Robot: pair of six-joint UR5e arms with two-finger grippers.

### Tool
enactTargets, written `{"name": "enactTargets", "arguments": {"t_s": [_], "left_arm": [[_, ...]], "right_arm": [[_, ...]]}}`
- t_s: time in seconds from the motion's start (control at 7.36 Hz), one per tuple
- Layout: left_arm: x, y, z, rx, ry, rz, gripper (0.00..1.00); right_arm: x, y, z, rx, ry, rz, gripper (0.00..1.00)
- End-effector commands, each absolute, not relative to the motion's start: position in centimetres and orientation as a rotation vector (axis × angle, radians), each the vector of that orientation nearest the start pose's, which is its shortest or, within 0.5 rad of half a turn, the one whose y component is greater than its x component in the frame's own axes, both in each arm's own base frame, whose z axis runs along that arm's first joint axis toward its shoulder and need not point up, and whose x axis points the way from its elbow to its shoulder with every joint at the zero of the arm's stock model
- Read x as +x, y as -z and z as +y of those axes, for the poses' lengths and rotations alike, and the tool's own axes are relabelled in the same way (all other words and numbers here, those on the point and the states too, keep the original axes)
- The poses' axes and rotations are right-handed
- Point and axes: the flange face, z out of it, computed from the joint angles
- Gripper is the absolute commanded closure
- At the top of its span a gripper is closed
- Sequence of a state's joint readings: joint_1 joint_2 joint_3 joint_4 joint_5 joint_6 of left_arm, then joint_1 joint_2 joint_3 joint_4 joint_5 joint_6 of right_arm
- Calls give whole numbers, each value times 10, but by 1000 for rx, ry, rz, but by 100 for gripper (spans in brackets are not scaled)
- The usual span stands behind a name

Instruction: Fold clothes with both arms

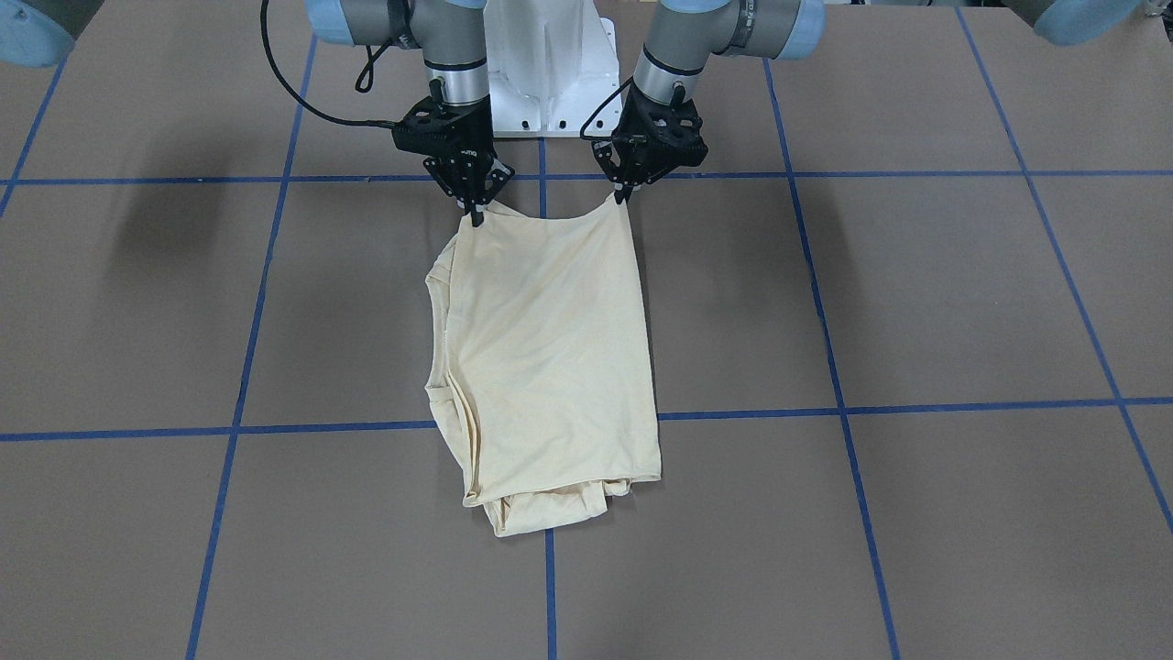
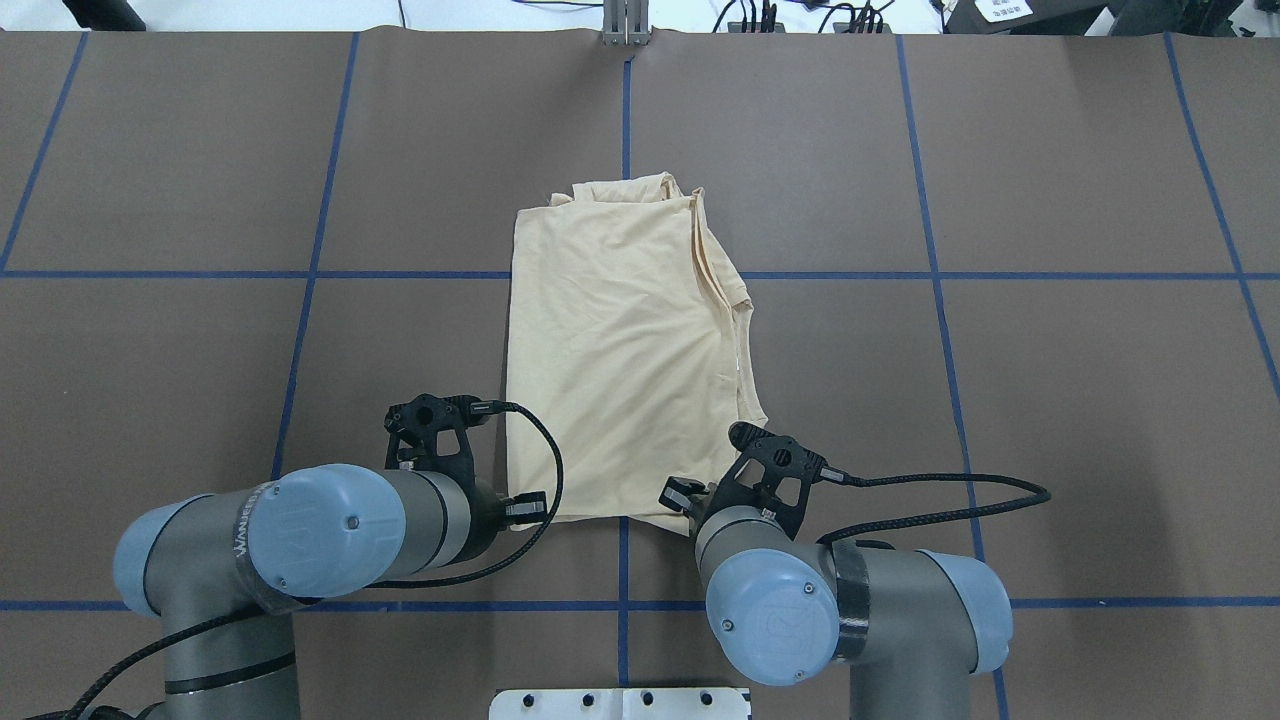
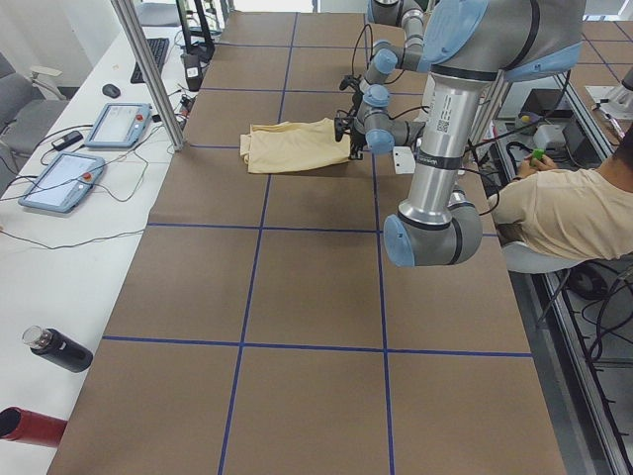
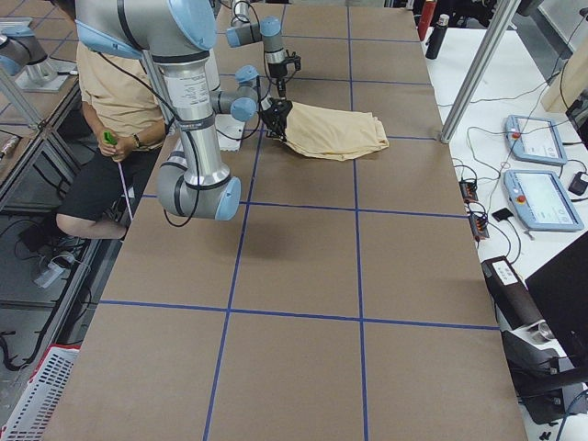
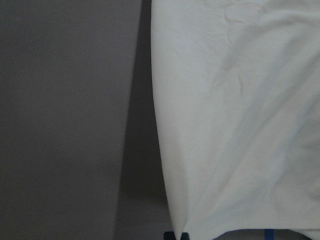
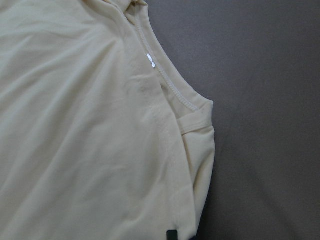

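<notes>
While you watch from across table, cream T-shirt lies folded lengthwise at its centre, crossing blue tape line. Your left gripper clamps 1 corner of edge nearest robot, right gripper clamps other; edge between them sags, raised off surface. Far end lies bunched in layers. Seated person shows beside table in side views.

The cream-yellow T-shirt lay folded into a long rectangle, plain side up, with layered folds along one side. The left gripper and right gripper each pinched a corner of its robot-side edge, which sagged between them.
</notes>
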State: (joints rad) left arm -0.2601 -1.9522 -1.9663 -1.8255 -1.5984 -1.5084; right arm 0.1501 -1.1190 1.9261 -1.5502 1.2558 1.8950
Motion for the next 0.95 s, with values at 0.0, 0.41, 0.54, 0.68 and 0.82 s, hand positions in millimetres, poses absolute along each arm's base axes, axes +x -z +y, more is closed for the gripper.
{"name": "enactTargets", "arguments": {"t_s": [0.0, 0.41, 0.54, 0.68, 0.82], "left_arm": [[511, -222, -245, 124, 131, 1089, 100], [457, -183, -163, 17, 54, 1193, 100], [442, -173, -157, 7, 43, 1172, 100], [442, -173, -159, 8, 45, 1156, 100], [453, -185, -169, 18, 64, 1117, 100]], "right_arm": [[-530, -229, -228, 202, -553, -936, 100], [-446, -177, -135, 129, -404, -994, 100], [-440, -171, -132, 125, -398, -999, 100], [-443, -176, -141, 142, -408, -980, 100], [-461, -184, -162, 179, -444, -942, 100]]}}
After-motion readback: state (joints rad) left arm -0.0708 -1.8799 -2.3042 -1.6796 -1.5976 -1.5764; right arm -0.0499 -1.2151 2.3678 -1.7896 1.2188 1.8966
